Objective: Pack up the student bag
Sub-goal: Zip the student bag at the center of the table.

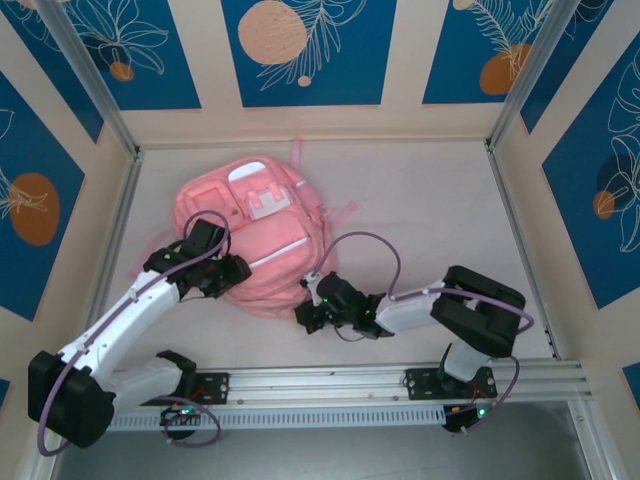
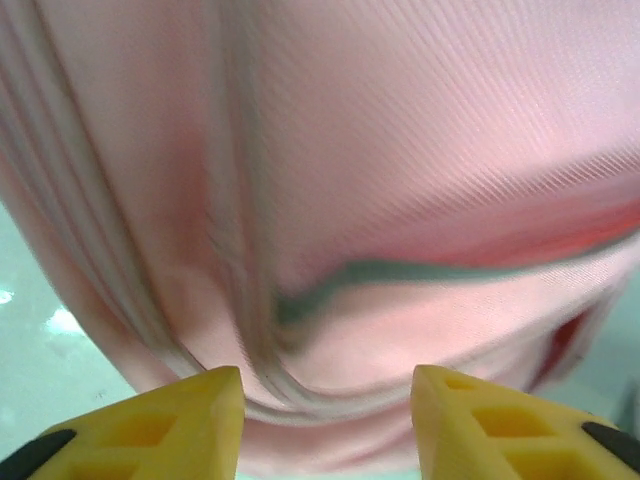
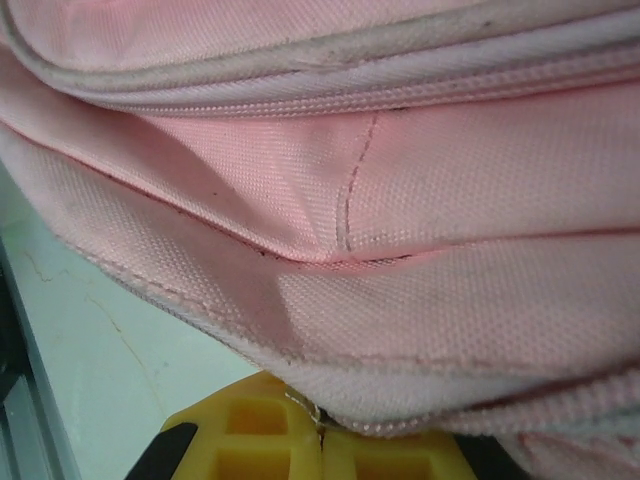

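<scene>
- Patterned blue-and-orange panels are walling in a pale worktop (image 1: 430,200) on three sides.
- The student bag (image 1: 262,255) is lying flat on the left-centre of the worktop, with its pale trim patch facing up and its straps trailing toward the far side.
- The left gripper (image 1: 236,272) is sitting at the bag's near-left edge. From its wrist camera the yellow fingers (image 2: 190,420) are standing spread, with pink fabric bulging just beyond the gap and nothing pinched. That picture is blurring.
- The right gripper (image 1: 308,303) is nosing against the bag's near-right corner. In its own view the gripper (image 3: 322,440) is showing its jaws pressed together right under the bottom seam. I am not managing to tell whether a sliver of hem is caught between them.
- The zip running along the top of the right wrist view is looking closed.
- I am judging the packing as barely begun: both arms are working at the bag's edges, a compartment is gaping, and loading and zipping are both remaining.
</scene>
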You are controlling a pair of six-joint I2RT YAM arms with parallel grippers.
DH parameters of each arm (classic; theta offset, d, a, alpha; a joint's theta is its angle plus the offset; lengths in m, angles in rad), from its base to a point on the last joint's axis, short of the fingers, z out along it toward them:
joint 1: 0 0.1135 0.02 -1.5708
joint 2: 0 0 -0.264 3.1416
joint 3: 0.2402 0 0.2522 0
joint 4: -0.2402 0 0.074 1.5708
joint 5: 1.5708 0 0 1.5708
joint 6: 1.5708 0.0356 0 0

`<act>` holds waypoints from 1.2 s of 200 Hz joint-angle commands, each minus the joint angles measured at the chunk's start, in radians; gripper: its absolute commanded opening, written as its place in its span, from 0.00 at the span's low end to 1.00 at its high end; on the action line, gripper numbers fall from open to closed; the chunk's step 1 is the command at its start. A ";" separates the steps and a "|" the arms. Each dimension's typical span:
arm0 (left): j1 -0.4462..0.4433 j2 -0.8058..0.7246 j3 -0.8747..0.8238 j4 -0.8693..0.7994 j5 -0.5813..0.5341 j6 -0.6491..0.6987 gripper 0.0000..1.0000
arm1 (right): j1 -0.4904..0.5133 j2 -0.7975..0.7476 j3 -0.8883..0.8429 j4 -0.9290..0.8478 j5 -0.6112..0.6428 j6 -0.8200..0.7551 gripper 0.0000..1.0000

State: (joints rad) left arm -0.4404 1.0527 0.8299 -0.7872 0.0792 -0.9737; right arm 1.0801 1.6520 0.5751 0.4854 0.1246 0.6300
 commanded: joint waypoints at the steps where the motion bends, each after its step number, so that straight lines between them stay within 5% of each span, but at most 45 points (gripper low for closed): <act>1: -0.044 -0.096 -0.036 -0.066 0.037 -0.171 0.52 | 0.042 0.085 0.081 -0.051 0.003 0.045 0.00; 67: -0.169 -0.267 -0.234 -0.062 -0.035 -0.484 0.59 | 0.058 0.188 0.204 -0.041 0.000 0.069 0.00; 169: -0.166 -0.049 -0.169 0.145 -0.115 -0.349 0.55 | 0.081 0.147 0.175 -0.050 0.026 0.066 0.00; 240: -0.157 -0.057 -0.223 0.150 -0.125 -0.339 0.35 | 0.075 0.145 0.183 -0.069 0.034 0.060 0.00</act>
State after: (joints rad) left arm -0.6022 1.0092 0.6273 -0.6422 -0.0147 -1.3216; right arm 1.1526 1.8103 0.7658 0.4763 0.1322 0.6853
